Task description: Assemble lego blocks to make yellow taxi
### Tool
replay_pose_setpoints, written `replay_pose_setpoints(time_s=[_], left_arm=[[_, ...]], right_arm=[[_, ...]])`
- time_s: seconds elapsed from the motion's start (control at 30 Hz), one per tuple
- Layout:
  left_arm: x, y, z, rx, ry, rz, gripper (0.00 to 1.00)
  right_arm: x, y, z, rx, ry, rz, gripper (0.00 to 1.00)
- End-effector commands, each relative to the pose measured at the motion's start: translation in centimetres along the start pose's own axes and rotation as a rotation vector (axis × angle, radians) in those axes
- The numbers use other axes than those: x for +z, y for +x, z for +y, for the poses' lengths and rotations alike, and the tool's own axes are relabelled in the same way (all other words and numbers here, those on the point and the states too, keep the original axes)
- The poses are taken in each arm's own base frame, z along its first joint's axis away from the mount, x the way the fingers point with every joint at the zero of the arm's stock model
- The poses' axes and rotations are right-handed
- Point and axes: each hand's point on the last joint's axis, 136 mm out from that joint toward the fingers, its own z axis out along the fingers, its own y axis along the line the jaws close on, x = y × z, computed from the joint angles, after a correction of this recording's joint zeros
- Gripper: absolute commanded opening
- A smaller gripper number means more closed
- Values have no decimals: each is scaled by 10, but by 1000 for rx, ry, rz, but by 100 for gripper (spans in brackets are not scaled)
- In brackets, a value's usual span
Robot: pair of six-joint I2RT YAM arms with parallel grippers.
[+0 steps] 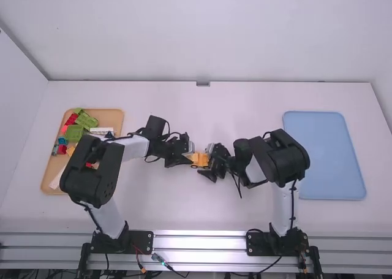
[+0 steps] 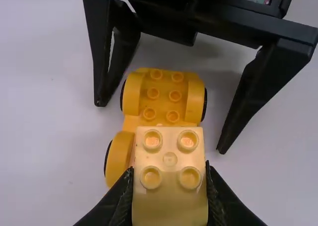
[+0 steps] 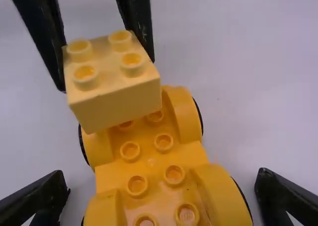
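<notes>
Metal rails (image 1: 199,241) are running along the near edge of the white table (image 1: 153,211). At left, one tan tray (image 1: 114,116) is holding loose blocks, with at least two green (image 1: 74,133) and two red (image 1: 71,119) showing; the full number is too crowded to tell. Near the middle, the left gripper (image 1: 190,154) is clamping one yellow block (image 3: 119,99), its four studs facing up, above the left end of one yellow car base (image 3: 153,161). Whether block and base are touching cannot be told. Resting on the table, the base is lying lengthwise left to right, studs up, showing four wheel arches (image 3: 187,114) and eight studs; which end is its front is unclear. The right gripper (image 1: 205,162) is straddling the right end, fingers spread wide. At far right, one blue tray (image 1: 324,156) is lying flat.
</notes>
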Motion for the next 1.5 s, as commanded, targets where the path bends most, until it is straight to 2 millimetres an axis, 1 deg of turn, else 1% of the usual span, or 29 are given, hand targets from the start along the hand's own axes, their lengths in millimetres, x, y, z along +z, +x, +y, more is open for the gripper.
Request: replay_pose_setpoints(time_s=[0.0, 0.07, 0.1, 0.13, 0.2, 0.37, 0.53, 0.7, 0.8, 0.87, 0.9, 0.93, 1.03, 1.13, 1.47], left_arm=[[-3, -6, -4, -2, 7, -18, 2], [-2, -6, -4, -1, 5, -15, 2], [-3, -5, -3, -3, 3, -16, 2], [-4, -5, -2, -5, 1, -16, 2], [-4, -5, -2, -6, 1, -15, 2], [-2, -5, -5, -1, 9, -14, 2], [-2, -6, -4, 0, 8, -14, 2], [-2, -6, -4, 3, 7, -15, 2], [-2, -7, -3, 7, 4, -17, 2], [-3, -7, -2, 6, 2, -17, 2], [-3, -7, -2, 7, 1, -17, 2], [-3, -7, -2, 7, 1, -17, 2], [-1, -8, -3, 20, 4, -18, 2], [-1, -8, -4, 18, 6, -17, 2], [2, -5, -10, 18, 17, -11, 2]], right_arm=[[3, -5, 5, -53, -86, -39, 99], [2, -4, 1, -46, -98, -37, 99], [2, -1, -6, -28, -94, -21, 99], [1, 0, -8, -25, -98, -15, 99], [-2, -1, -5, -47, -149, -33, 100], [-10, -5, 0, -84, -227, -82, 96], [-12, -5, 1, -111, -252, -95, 96], [-10, -7, 2, -131, -259, -96, 93], [-7, -5, 2, -134, -250, -79, 86], [-5, -4, 1, -134, -243, -65, 79], [-3, -3, 1, -123, -236, -52, 73], [-3, -3, 1, -123, -236, -52, 73], [-2, 1, -2, -111, -219, -28, 65], [-3, 1, -2, -104, -221, -31, 60], [-3, 2, -1, -104, -222, -29, 59]])
